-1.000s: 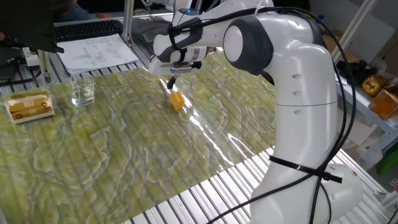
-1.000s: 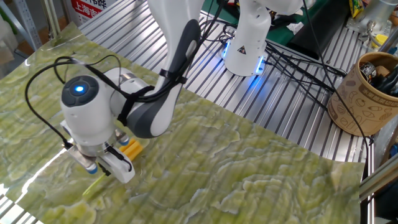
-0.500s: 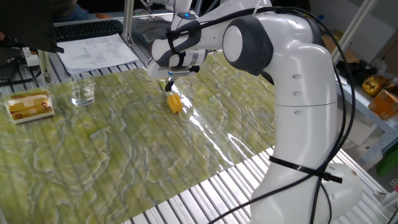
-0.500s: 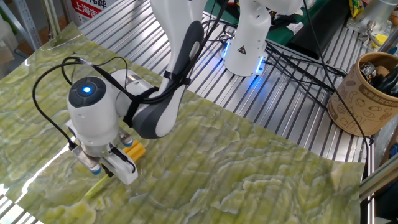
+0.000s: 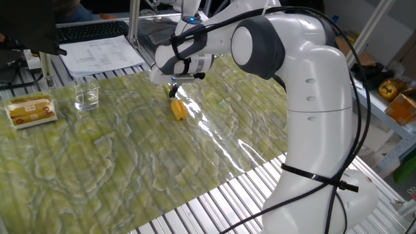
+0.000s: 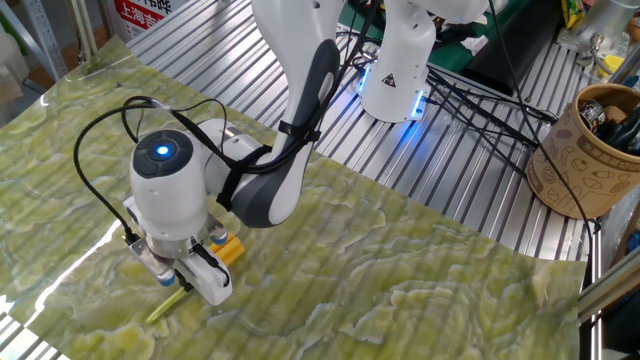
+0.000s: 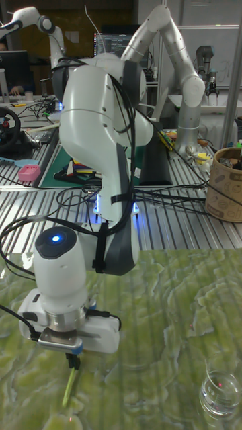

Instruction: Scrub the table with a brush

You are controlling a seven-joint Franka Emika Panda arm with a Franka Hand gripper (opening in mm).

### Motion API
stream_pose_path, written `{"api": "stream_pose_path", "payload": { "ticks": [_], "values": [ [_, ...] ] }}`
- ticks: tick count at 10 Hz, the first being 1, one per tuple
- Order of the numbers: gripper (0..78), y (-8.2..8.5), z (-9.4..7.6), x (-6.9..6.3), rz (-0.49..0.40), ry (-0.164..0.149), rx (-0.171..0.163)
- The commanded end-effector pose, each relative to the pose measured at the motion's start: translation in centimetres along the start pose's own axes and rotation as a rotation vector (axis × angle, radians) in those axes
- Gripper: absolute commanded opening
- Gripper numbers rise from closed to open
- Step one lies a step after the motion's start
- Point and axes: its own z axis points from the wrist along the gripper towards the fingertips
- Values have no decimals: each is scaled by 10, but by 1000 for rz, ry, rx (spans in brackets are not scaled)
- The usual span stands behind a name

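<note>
Brush (image 5: 179, 109) rests head-down on the green sheet of the bench (image 5: 117, 162), toward its far edge; the gripper (image 5: 173, 89) is clamped on its pale handle

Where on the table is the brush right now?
In one fixed view the brush rests head-down on the green marbled table, directly below the gripper, right of the glass.

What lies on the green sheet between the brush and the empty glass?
Nothing. In one fixed view, only bare marbled sheet of the table runs from the brush, held under the gripper, to the glass.
</note>
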Motion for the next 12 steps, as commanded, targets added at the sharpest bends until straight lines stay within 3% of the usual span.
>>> {"api": "stream_pose_path", "payload": {
  "ticks": [1,7,12],
  "values": [
    [12,9,0,3,31,-15,-4],
    [12,30,0,12,110,-37,-10],
    [12,45,-8,11,164,-42,-19]
  ]
}}
